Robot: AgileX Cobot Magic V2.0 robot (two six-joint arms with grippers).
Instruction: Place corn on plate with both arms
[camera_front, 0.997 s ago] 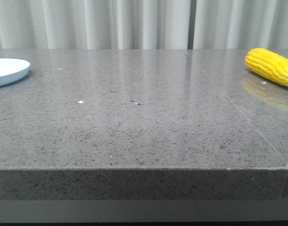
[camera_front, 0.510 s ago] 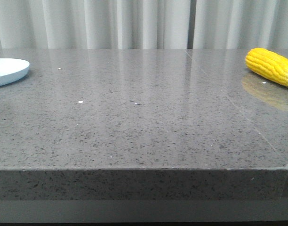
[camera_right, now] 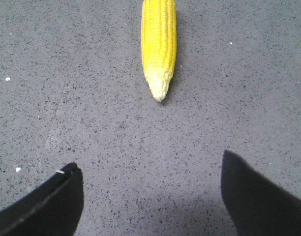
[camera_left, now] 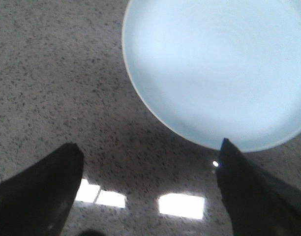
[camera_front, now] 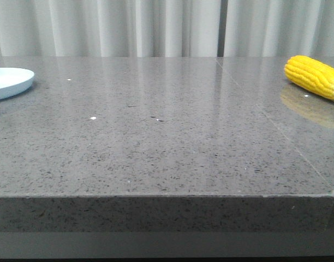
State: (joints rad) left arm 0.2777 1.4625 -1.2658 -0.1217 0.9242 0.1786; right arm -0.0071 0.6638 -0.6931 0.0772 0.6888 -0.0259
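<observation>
The yellow corn (camera_front: 314, 76) lies on the grey speckled table at the far right. In the right wrist view the corn (camera_right: 159, 42) points its pale tip toward my right gripper (camera_right: 150, 164), which is open, empty and apart from it. The pale blue plate (camera_front: 9, 82) sits at the far left edge. In the left wrist view the plate (camera_left: 219, 69) lies just beyond my left gripper (camera_left: 150, 150), which is open and empty; one dark fingertip (camera_left: 231, 157) overlaps the plate's rim. Neither gripper shows in the front view.
The grey speckled stone table (camera_front: 156, 142) has its front edge near the camera and a thin seam (camera_front: 265, 117) running across its right part. White curtains (camera_front: 156, 27) hang behind the table.
</observation>
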